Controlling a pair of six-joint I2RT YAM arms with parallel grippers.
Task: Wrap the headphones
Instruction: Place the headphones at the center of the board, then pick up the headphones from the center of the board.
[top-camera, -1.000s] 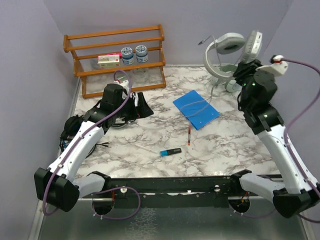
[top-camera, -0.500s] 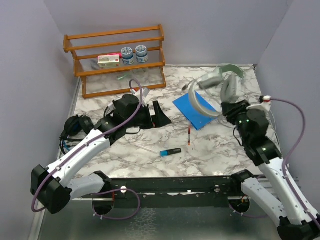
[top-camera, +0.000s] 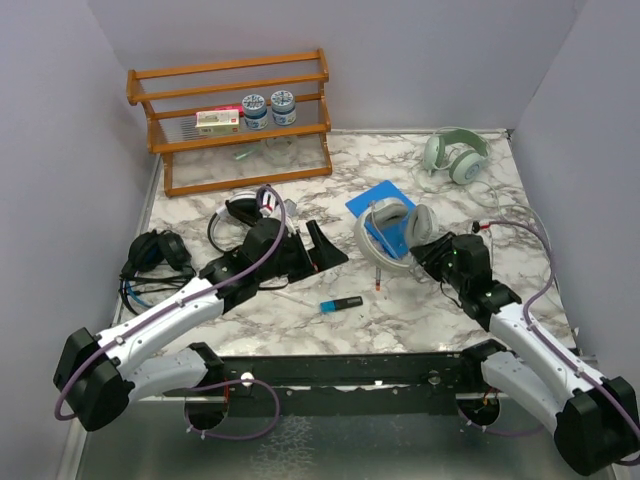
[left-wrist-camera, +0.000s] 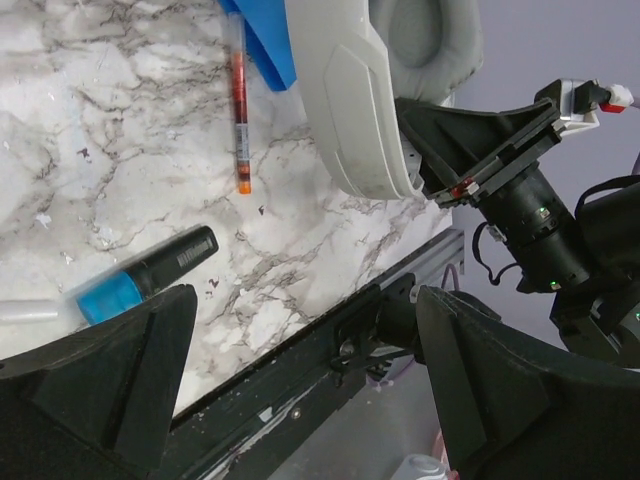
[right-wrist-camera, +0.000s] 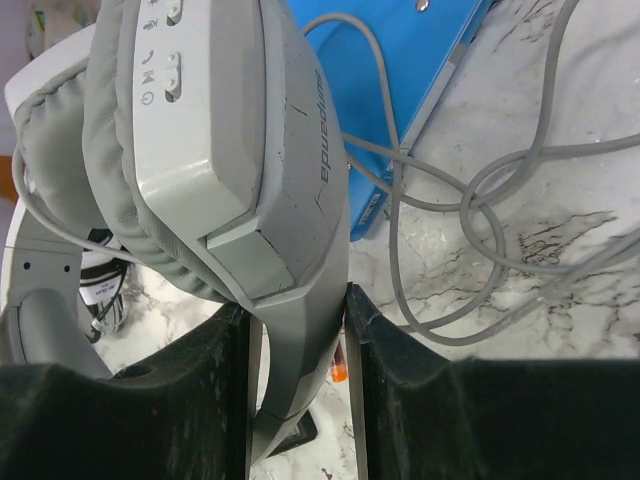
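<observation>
Right wrist view: pale grey-white corded over-ear headphones (right-wrist-camera: 230, 150) pinched at the band by right pincer (right-wrist-camera: 298, 322), over blue flat folder (right-wrist-camera: 400, 90), three o'clock of white marbled table (top-camera: 300, 320) centre. Left pincer (left-wrist-camera: 300, 335) spread wide, at headphones' nine o'clock.

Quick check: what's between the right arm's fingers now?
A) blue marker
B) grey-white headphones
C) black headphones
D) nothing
B: in the right wrist view, the right fingers clamp the band of the grey-white headphones from both sides, just below an ear cup.
</observation>
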